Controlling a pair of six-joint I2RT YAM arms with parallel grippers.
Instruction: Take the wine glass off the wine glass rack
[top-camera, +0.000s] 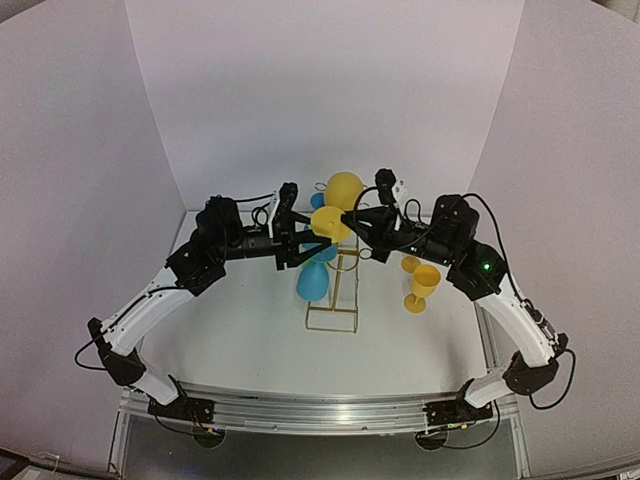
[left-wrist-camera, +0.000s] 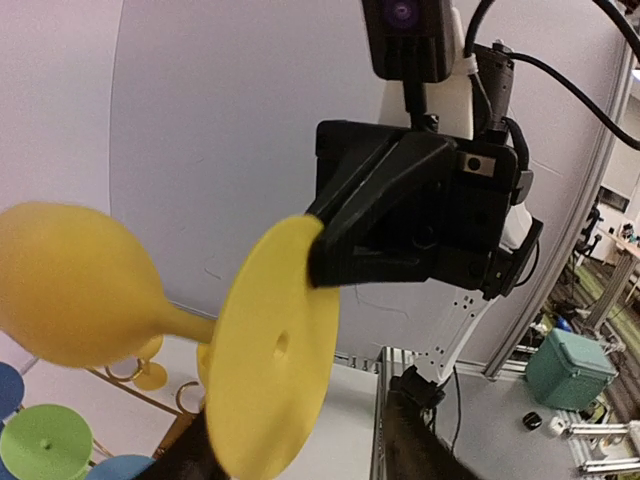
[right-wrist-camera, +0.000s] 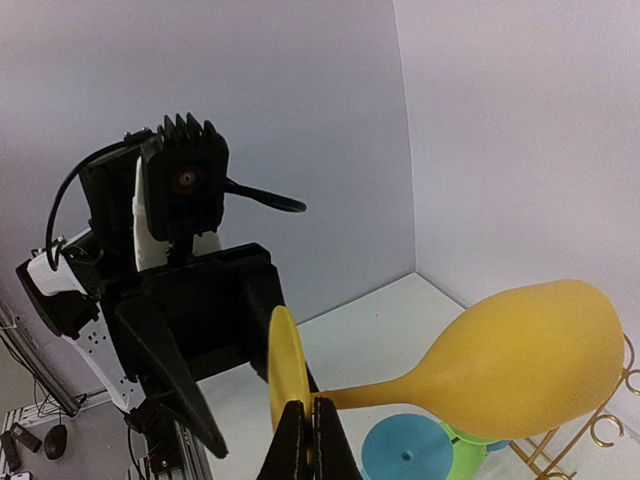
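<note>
white walls (top-camera: 320, 90) close in a white bench (top-camera: 250, 345). at mid frame of the top view the yellow wine glass (top-camera: 343, 190) lies sideways in the air, over the wine glass rack (top-camera: 331, 330). the right gripper (right-wrist-camera: 305, 440) pinches the rim of its foot between pressed fingers. the left gripper (left-wrist-camera: 305, 445) has its fingers part spread either side of that foot, not clamped. best to close the left evenly on the disc, keeping the bowl off the gold hooks.
</note>
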